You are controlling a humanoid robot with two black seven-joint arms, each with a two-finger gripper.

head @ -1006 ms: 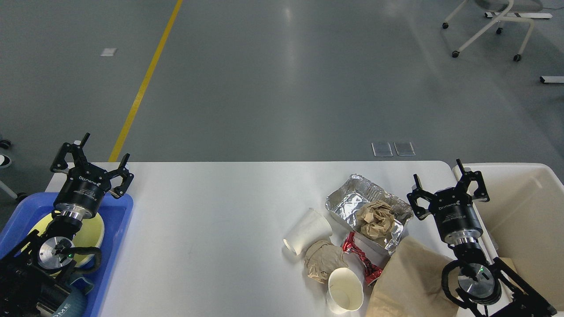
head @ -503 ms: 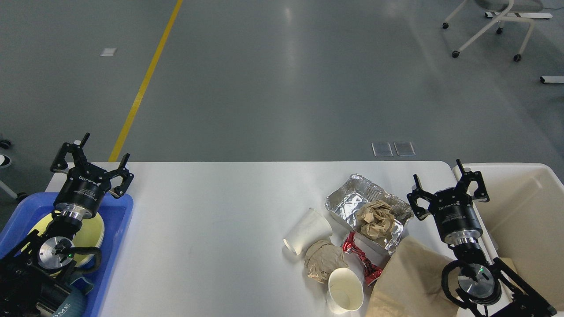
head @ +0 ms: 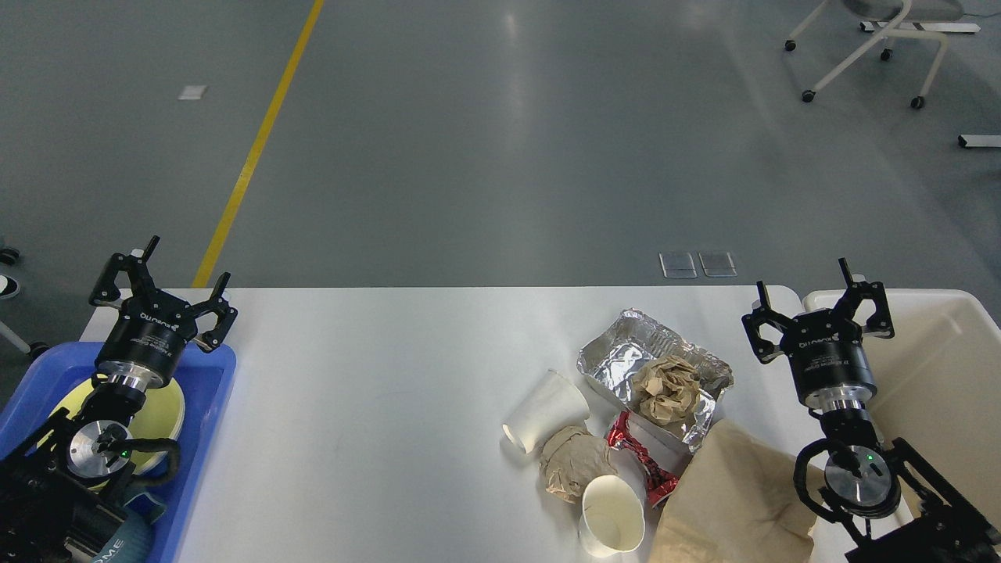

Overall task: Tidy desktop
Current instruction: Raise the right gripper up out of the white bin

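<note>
From above the robot's shoulders, the white desktop [head: 375,375] spreads wide between a blue tray [head: 211,407] on its left and a cream bin [head: 938,352] on its right, with all the litter bunched toward the right end: a foil tray [head: 626,356] holding crumpled paper, a tipped paper cup [head: 547,408], an upright cup [head: 612,516], a red wrapper [head: 637,457] and a brown paper bag [head: 727,500]. The right gripper [head: 818,309] hovers empty with its fingers spread wide, just beside the bin's near rim, and the rubbish lies to its left and a little nearer the robot, so that arm looks much the closer one for the next pick. The left gripper [head: 160,285] hangs equally open and empty above the blue tray's far corner, well apart from the mess.
</note>
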